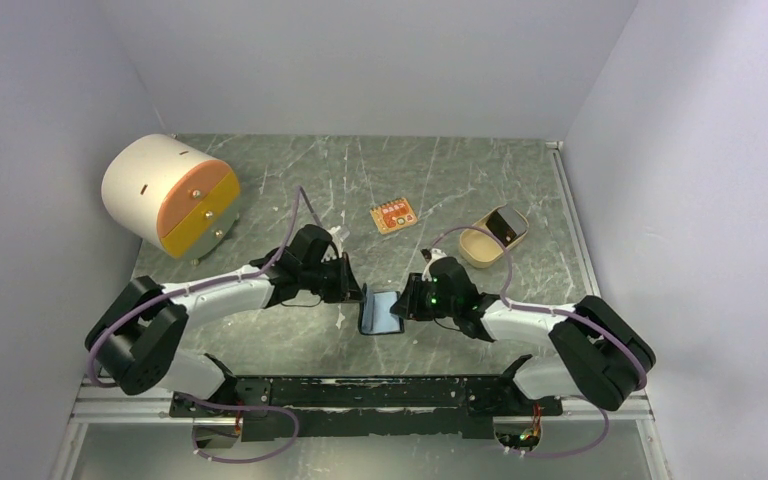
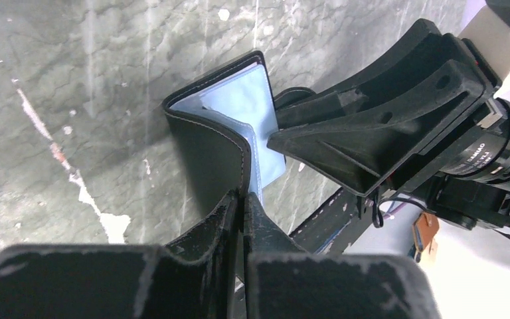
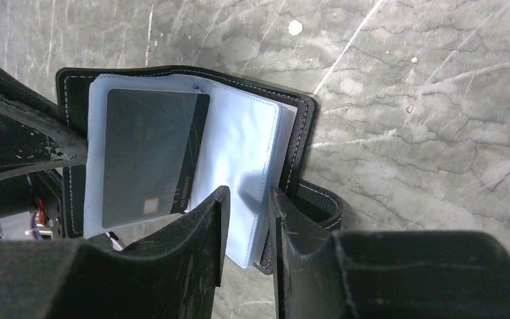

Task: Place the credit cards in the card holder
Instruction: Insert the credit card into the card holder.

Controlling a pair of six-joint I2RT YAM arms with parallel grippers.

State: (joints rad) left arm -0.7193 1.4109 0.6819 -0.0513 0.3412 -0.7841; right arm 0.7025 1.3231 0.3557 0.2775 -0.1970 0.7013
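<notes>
**Wallet braced open, next card behind the right arm**

Top view: the card holder (image 1: 380,312) stands between left gripper (image 1: 358,292) and right gripper (image 1: 407,304). A spare credit card (image 1: 506,224) lies in the tan tray (image 1: 472,252), behind the right gripper, with open tabletop between them.

Left wrist: my fingers are pressed together on the black cover.

Right wrist: my jaws narrowly straddle the pocket leaves; I cannot tell if they bite. The stowed card (image 3: 154,154) sits ahead-left, lengthwise.

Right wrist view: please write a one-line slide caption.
Right gripper straddles a pocket sleeve of the open card holder, one credit card inside.
</notes>
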